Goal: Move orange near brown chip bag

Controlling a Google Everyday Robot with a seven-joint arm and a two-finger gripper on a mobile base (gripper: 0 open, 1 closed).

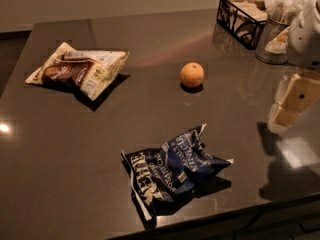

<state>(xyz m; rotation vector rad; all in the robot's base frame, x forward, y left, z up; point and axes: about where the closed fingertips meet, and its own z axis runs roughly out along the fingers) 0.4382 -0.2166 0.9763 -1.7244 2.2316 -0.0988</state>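
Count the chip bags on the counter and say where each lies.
2. The brown chip bag lies at the far left; the dark blue bag lies front centre, nearer the camera than the orange. The gripper hangs at the right edge. None looks hidden.

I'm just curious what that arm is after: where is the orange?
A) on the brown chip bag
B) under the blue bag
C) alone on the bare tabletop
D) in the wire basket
C: the orange sits alone on the table, apart from the brown chip bag, with the gripper off at the picture's right edge.
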